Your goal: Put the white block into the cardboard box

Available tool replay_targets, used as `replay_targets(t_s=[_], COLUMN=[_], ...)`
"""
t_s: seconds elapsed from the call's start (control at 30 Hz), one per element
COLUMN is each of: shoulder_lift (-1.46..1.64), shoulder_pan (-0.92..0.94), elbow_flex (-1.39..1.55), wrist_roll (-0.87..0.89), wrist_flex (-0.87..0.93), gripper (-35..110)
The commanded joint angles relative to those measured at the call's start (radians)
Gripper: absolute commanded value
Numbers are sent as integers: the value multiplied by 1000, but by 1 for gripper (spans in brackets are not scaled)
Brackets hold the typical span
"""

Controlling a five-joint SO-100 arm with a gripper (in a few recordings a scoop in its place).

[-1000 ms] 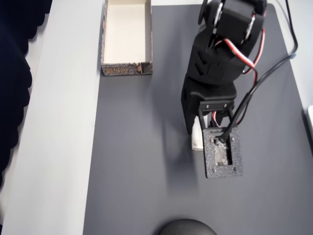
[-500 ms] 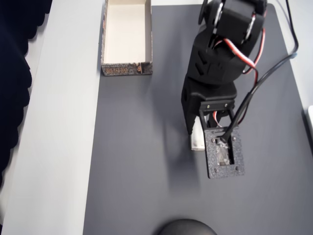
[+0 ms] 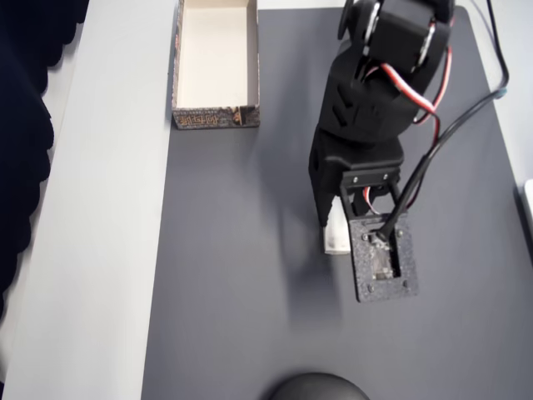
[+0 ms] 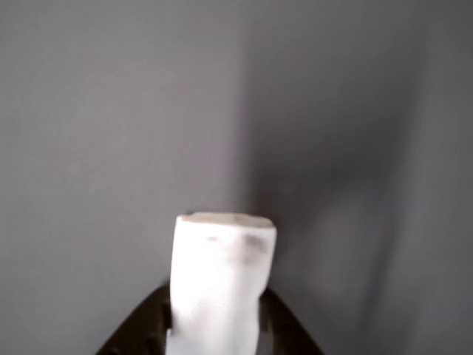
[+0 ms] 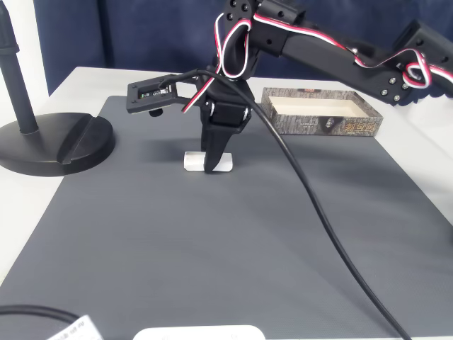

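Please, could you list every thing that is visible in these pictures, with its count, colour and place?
white block: one, white, lying on the mat between the pincer's fingers
cardboard box: one, cream inside, brown patterned walls, at the mat's far edge, nothing inside
mat: one, dark grey, covering the table
table: one, pale grey
stand: one, black, round base beside the mat
cable: one, black, trailing across the mat
pincer: one, black, lowered around the block

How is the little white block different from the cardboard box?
The white block is much smaller than the cardboard box. The block is plain solid white; the box is hollow, cream inside with dark patterned walls. The gripper straddles the block; the box sits apart, empty. Both rest on the grey mat.
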Motion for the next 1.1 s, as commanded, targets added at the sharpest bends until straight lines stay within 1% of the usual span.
replay_targets(t_s=[0.0, 0.23, 0.6, 0.87, 1.07], shoulder_lift=[46, 123, 371, 563, 726], shoulder_pan=[-8, 0, 38, 61, 114], elbow_flex=[-55, -11, 179, 430, 592], wrist_roll=[25, 34, 34, 11, 14], wrist_flex=[6, 8, 11, 9, 8], gripper=[1, -2, -2, -2, -2])
